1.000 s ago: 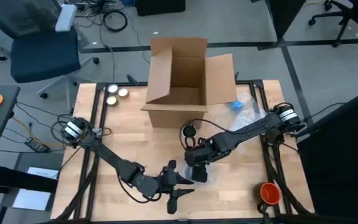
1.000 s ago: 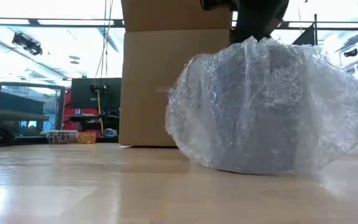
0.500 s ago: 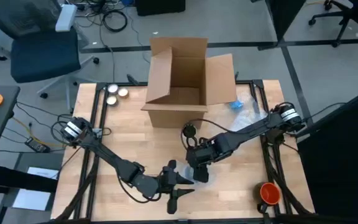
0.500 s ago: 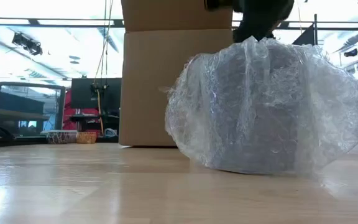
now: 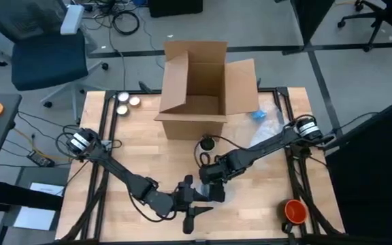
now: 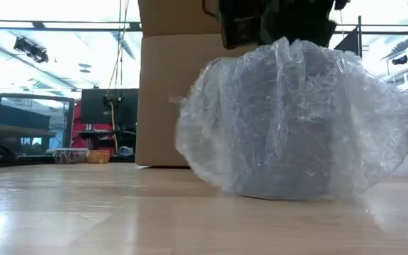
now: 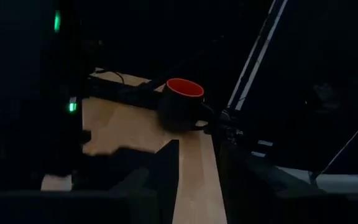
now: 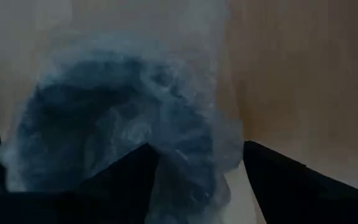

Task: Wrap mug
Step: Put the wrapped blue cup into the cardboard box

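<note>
The mug shows as a dark shape inside a loose bundle of clear bubble wrap [image 6: 296, 120] that rests on the table near its front middle [image 5: 218, 192]. My right gripper [image 8: 197, 180] hangs open right over the bundle's gathered top [image 6: 275, 25], one finger on each side of it. My left gripper [image 5: 197, 203] lies low on the table just left of the bundle, open with nothing between its fingers. My right gripper comes at the bundle from above, fingers pointing down. The bubble wrap's bunched top [image 8: 188, 165] lies between the open fingers and against one finger [image 8: 135, 177]. It is not pinched. The bundle stands on the table.
An open cardboard box [image 5: 206, 88] stands at the far middle. A second dark mug with an orange inside [image 5: 295, 211] sits at the near right corner. Three small tins [image 5: 128, 101] are at the far left, and loose plastic [image 5: 267, 116] at the far right.
My right gripper has come down on the bundle's top and gone a little toward the table's left edge. The bubble wrap has shifted and bulged the same way, while its bottom stays on the table.
</note>
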Robot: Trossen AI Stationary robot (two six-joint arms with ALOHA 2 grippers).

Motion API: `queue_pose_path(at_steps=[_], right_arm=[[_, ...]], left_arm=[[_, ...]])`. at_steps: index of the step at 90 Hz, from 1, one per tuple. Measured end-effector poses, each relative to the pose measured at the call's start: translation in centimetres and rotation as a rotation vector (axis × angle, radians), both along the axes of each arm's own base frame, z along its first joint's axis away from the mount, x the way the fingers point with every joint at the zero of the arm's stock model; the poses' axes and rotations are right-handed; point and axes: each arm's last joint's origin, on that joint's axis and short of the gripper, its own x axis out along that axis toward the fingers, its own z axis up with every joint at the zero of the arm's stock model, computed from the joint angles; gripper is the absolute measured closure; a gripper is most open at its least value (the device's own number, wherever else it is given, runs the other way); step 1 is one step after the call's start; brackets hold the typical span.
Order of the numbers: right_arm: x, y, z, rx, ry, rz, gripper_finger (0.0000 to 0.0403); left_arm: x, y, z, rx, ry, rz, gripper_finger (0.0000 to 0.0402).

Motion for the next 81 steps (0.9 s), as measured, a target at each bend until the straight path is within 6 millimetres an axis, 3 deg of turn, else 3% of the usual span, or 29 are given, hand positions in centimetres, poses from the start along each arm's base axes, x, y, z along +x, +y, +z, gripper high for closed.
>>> queue_pose_path(at_steps=[22,32,44,54,63,81], right_arm=[[0.6,-0.3,-1.0,-0.011,0.007,-0.012,0.0218],[0.6,-0.4,-1.0,-0.016,0.006,-0.005,0.0271],[0.5,-0.4,-1.0,-0.042,0.004,0.017,0.0370],[0.3,-0.5,-0.5,-0.048,0.001,0.024,0.0387],[-0.7,-0.2,1.1,-0.100,0.016,0.034,0.0393],[-3.5,1.1,8.5,-0.143,-0.169,0.019,0.0398]], left_arm=[[0.0,0.0,0.0,-0.001,-0.001,-0.001,0.0296],[0.0,0.0,0.0,-0.002,-0.003,-0.002,0.0296],[0.0,0.0,0.1,-0.007,-0.010,-0.002,0.0296],[0.0,0.0,0.2,-0.011,-0.015,-0.002,0.0296],[0.0,0.0,0.2,-0.011,-0.015,-0.002,0.0296],[0.0,0.0,0.2,-0.012,-0.016,-0.002,0.0296]])
